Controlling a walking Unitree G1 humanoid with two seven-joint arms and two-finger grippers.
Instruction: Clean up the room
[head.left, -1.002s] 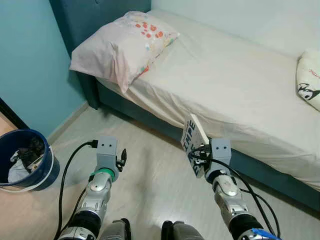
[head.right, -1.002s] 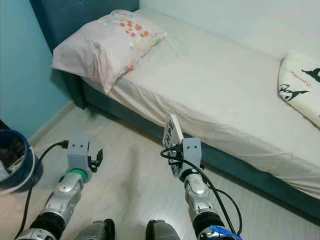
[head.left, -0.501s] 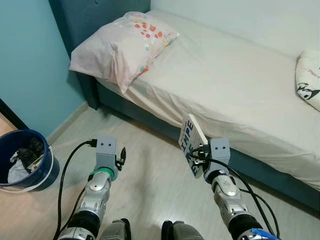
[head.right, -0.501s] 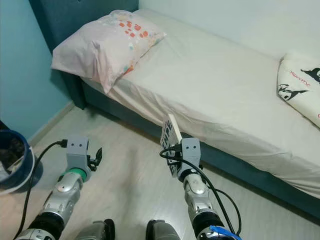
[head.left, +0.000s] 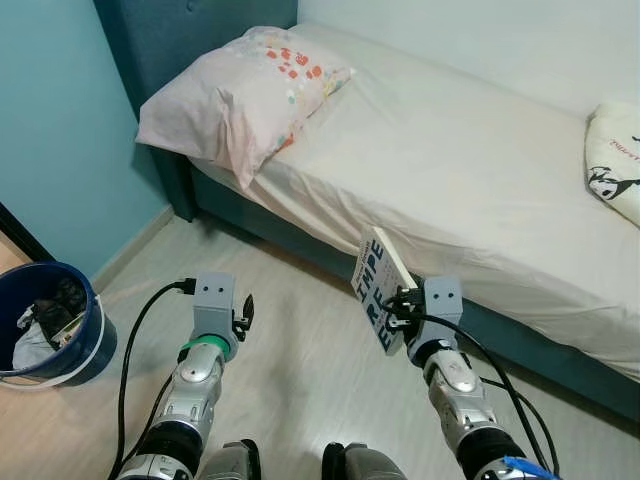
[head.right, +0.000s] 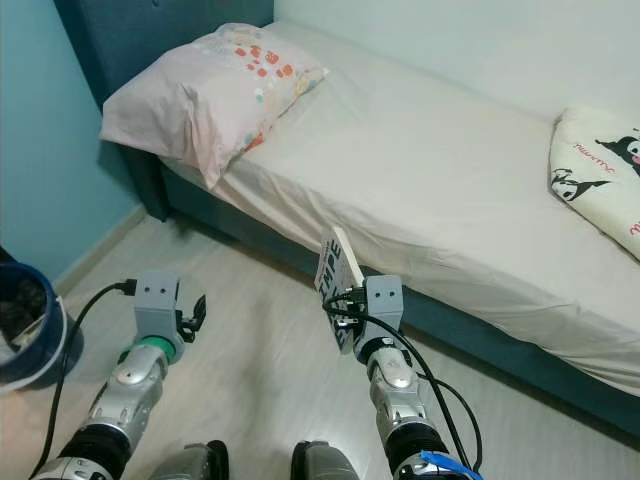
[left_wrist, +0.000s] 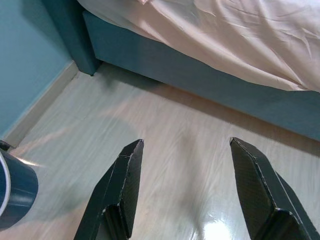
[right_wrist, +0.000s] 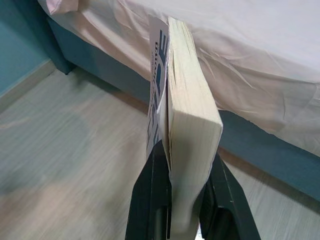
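Note:
My right gripper (head.left: 402, 303) is shut on a thick paperback book (head.left: 377, 286) with a white cover and blue lettering. The book stands upright on its edge over the floor, just in front of the bed's side. Seen along the right wrist, the book (right_wrist: 187, 107) is clamped between the two black fingers (right_wrist: 150, 200). Lower left over the wood floor, my left gripper (head.left: 243, 315) is held out; its fingers (left_wrist: 122, 185) stand wide apart with nothing between them.
A bed (head.left: 470, 170) with a cream sheet and teal frame fills the right. A floral pillow (head.left: 235, 95) overhangs its head end, a cartoon-print pillow (head.left: 612, 160) lies far right. A blue bucket (head.left: 60, 345) holding rubbish stands against the teal wall at left.
The camera has shifted slightly right and forward. The book in my right gripper has risen a little and drawn nearer the bed edge. The left arm is unchanged.

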